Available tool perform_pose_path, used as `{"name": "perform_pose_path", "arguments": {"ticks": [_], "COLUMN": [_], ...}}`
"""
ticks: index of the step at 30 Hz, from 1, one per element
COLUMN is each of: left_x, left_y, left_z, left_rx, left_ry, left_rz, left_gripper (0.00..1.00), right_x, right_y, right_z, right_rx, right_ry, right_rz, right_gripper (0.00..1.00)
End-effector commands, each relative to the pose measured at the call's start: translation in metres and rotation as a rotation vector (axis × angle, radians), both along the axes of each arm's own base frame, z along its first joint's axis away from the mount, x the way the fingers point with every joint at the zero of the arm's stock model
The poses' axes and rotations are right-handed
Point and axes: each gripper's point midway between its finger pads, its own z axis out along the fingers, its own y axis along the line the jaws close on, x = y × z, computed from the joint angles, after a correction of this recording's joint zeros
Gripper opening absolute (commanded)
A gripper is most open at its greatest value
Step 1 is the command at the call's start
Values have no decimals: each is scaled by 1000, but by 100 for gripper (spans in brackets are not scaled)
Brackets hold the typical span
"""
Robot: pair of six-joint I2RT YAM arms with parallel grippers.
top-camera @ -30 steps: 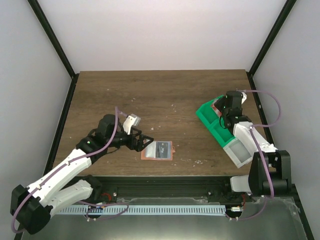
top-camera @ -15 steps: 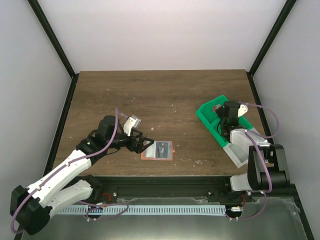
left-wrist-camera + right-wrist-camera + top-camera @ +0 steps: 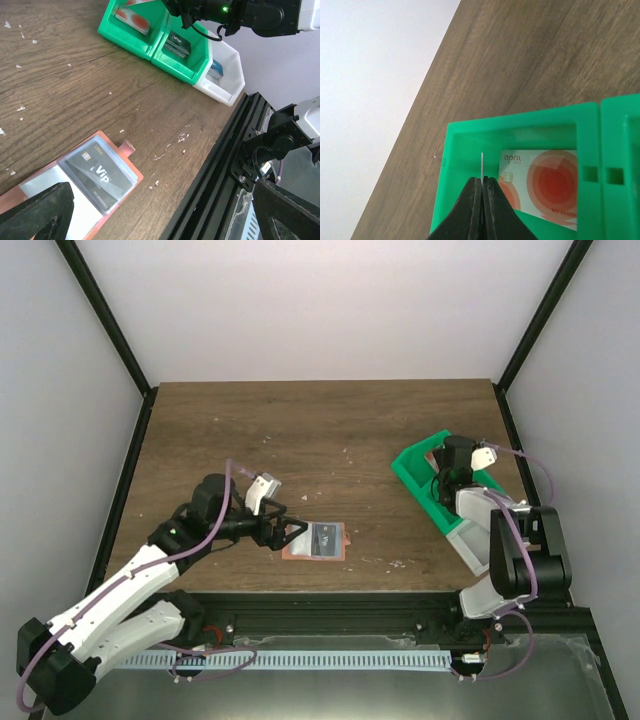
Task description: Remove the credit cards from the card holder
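Top external view puts the open card holder point(image 3: 315, 541) flat on the tabletop point(image 3: 300, 430) at about 6 o'clock, with a dark card point(image 3: 326, 537) showing in its clear pocket. The left fingers point(image 3: 40, 215) stand wide apart and empty, hovering at the holder's 9 o'clock edge.

At 3 o'clock lies the green tray point(image 3: 412, 472). The right fingers point(image 3: 470, 210) are pressed together above its far compartment, where a red and white card point(image 3: 545, 182) lies flat. A thin pale sliver pokes out between their tips; whether it is a card's edge I cannot tell.

The left wrist view shows a second dark card point(image 3: 177, 45) and a blue card point(image 3: 215, 70) in the tray's other compartments. The task looks nearly done, with the pocketed card probably the last. Next, the right fingers should open to let any card they hold drop into the tray, then the right arm should slide the pocketed card out without dragging the holder.
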Motion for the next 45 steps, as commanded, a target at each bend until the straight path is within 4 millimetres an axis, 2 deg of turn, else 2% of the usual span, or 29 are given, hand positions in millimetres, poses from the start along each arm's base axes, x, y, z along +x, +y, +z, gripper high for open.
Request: {"name": "perform_pose_path", "arguments": {"ticks": [1,6,9,19,23,31,45], "left_x": [0,-1,-3,-3,-4,-4,-3], "left_y": [-1,-1,-2,-1,-1,0,1], "left_z": [6,8,9,11,11,12,12], "left_rx": [-21,-25,-29,-22,-21,-17,-15], "left_ry": [-27,-32,-38,-54,-57,-63,-66], "left_rz": [-1,-5,-12,-4,-5,4,8], "left_gripper": [99,99,99,99,99,99,99], "right_x": [11,17,21,37,35,32,21], "right_y": [-15,-23,-25,-21,-18,-22,-25], "right_z": [14,18,10,-1,-9,-20,-4], "right_rx": [2,-36,-54,-102,-104,-102,-109], "right_ry": [-40,-34,28,75,107,179,234], "right_rz": [-97,-135,-143,-118,-128,-174,-192], "right_gripper": [1,0,1,1,1,9,20]}}
